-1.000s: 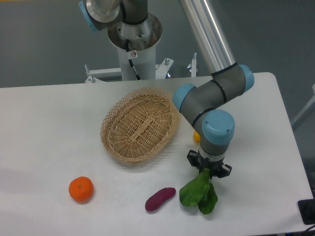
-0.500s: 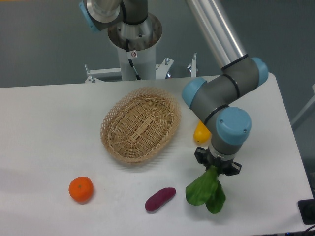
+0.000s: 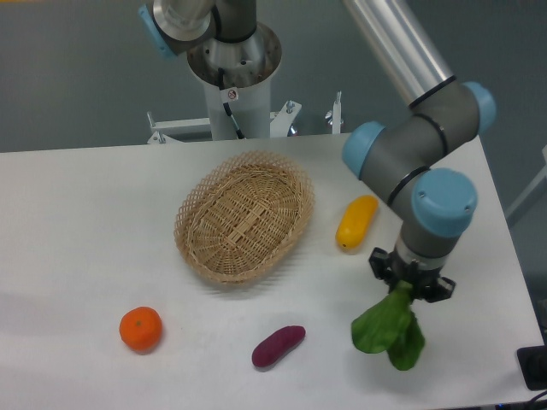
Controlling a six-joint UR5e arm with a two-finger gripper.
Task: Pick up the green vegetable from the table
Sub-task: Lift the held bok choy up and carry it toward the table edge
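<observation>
The green vegetable (image 3: 389, 331) is hanging from the gripper (image 3: 411, 289) near the front right part of the table (image 3: 77, 231). Its big dark leaves are drooping down and spreading out below the gripper. I cannot tell if the leaf tips are touching the white top or floating just above it. The gripper is pointing straight down, and its two fingers are pinching in on the top end of the vegetable, so it is holding it tight. The stem end is hiding between the fingers.

The grey and blue arm (image 3: 419, 162) is bending over this spot from the back of the table.

A yellow squash (image 3: 355, 223) is lying on the table up and to the left of the gripper, apart from it. A purple sweet potato (image 3: 278, 346) is lying to the left of the leaves, near the front edge. An orange (image 3: 140, 329) is sitting farther left. A wicker basket (image 3: 244, 216) is sitting in the middle of the table, just beside the squash.
</observation>
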